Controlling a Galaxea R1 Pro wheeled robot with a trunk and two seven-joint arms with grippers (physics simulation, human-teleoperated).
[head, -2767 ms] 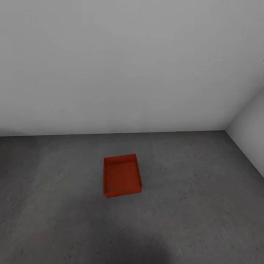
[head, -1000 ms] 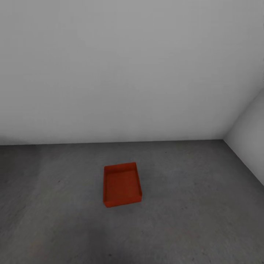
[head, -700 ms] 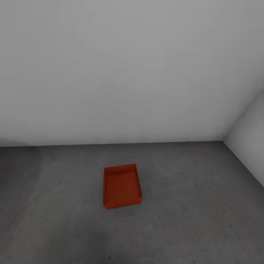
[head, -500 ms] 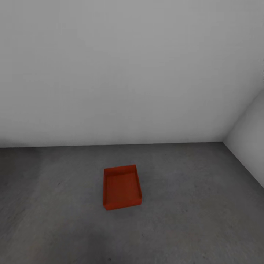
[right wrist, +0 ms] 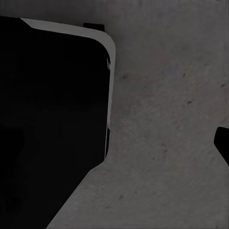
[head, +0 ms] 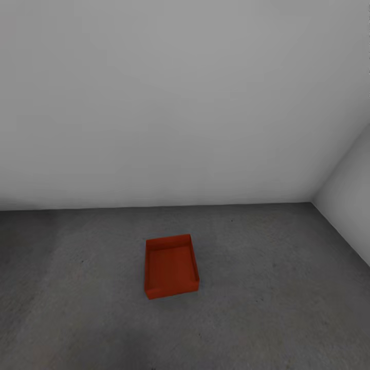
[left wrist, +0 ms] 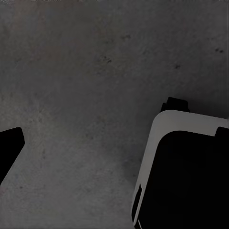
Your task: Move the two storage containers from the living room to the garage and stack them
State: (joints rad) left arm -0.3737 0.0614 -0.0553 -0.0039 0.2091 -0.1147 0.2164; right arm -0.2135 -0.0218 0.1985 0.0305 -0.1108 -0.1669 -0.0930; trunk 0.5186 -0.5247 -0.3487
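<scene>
Currently, the head view looks down on a bare room with plain light-grey walls [head: 180,103] meeting at a corner on the right, and a dark grey, mottled concrete floor [head: 288,308]; this looks like the garage. One orange-red storage container [head: 170,266], an open-top rectangular bin with thin walls, sits upright and empty on the floor, roughly central in the view, well apart from both walls, with its long side running away from the camera and turned slightly. Nothing is stacked in it or on it. The left wrist view looks down on the same rough concrete, with part of the robot's white-edged black body [left wrist: 186,171] at one side and a dark fingertip [left wrist: 9,145] at the opposite edge; so little of the left jaws is in frame that I cannot tell whether they are wide or narrow. The right wrist view is similar: concrete, a large black panel with a pale rim [right wrist: 52,114], and a small dark finger tip [right wrist: 223,140] at the edge, so the state of the right jaws cannot be told either. As a judgement, the task is about half done: one container is placed in the garage, and the other has yet to be fetched from the living room and set on top of it.
</scene>
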